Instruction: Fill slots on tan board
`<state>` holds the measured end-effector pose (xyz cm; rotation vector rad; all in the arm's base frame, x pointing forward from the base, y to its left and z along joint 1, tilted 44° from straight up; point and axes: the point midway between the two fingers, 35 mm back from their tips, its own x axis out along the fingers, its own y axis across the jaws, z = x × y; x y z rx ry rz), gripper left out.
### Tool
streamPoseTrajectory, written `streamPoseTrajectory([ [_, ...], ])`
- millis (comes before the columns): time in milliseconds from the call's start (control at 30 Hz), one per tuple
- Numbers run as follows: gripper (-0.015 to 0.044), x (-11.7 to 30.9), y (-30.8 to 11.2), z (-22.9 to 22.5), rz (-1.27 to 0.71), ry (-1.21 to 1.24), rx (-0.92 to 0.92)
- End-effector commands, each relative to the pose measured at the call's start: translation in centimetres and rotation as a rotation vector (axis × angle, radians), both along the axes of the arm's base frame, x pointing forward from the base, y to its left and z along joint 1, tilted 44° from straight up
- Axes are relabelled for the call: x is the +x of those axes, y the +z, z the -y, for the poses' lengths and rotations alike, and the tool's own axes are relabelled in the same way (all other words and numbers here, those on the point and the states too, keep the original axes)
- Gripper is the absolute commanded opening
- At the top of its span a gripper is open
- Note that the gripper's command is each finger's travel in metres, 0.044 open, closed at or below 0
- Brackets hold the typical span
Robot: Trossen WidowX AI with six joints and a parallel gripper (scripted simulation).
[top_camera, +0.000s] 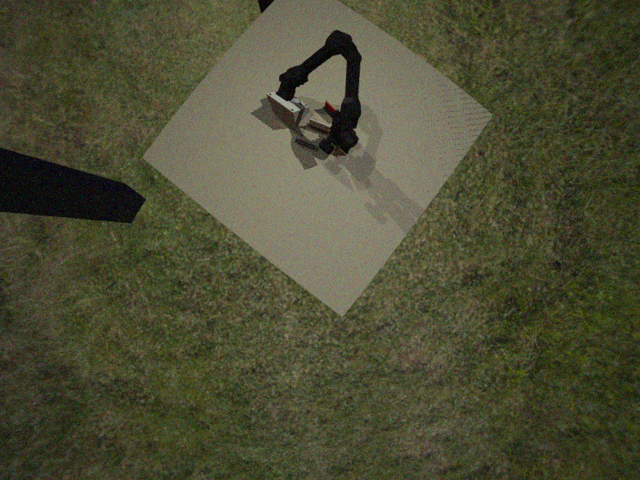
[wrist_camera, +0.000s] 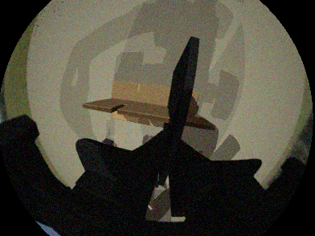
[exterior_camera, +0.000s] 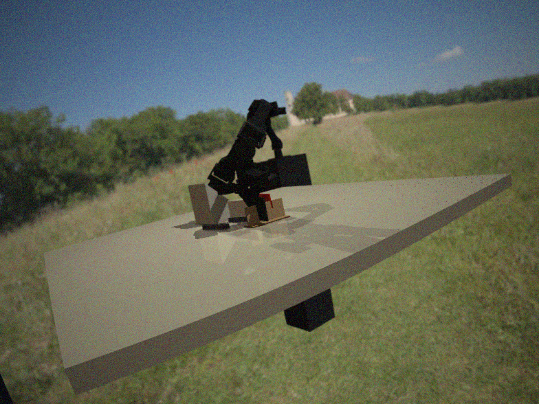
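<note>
- Starting far left in the exterior view, here's the tall block [top_camera: 282, 108] [exterior_camera: 199, 204], leaning a little on the tabletop [top_camera: 258, 206] [exterior_camera: 152, 282] [wrist_camera: 265, 80], with the arm's black links just above it.
- At its foot lies a dark strip [top_camera: 306, 144] [exterior_camera: 215, 226], low and flat.
- Next along, a shorter block [top_camera: 319, 123] [exterior_camera: 237, 209] sits between the tall block and the tan board.
- Now the jaws [top_camera: 340, 144] [exterior_camera: 262, 214]! They point down right at the tan board, pinched nearly together; too dark to tell what, if anything, is between them.
- And here's the tan board [top_camera: 338, 152] [exterior_camera: 276, 209] [wrist_camera: 145, 111], standing upright on its long edge. The jaws cover part of it, and the wrist view shows a narrow gap in its upper edge, off to the left of the fingers.
- Behind it, a flash of color: the red board [top_camera: 330, 107] [exterior_camera: 265, 197] peeks over the top, a sliver showing through the tan one. The top view puts it apart from the jaws.
- Over on the right, the arm's shadows stretch across the tabletop toward its edge.
</note>
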<state>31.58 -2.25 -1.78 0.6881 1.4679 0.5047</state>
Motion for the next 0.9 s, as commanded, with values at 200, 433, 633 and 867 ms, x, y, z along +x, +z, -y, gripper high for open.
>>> streamPoseTrajectory([
  [200, 0.0052, 0.0, 0.0, 0.0, 0.001, 0.0, 0.0],
  [433, 0.0163, 0.0, 0.0, 0.0, 0.001, 0.0, 0.0],
  [633, 0.0163, 0.0, 0.0, 0.0, 0.001, 0.0, 0.0],
  [867, 0.0163, -0.5, 5.6, 5.5, -0.003, -0.005, 0.0],
])
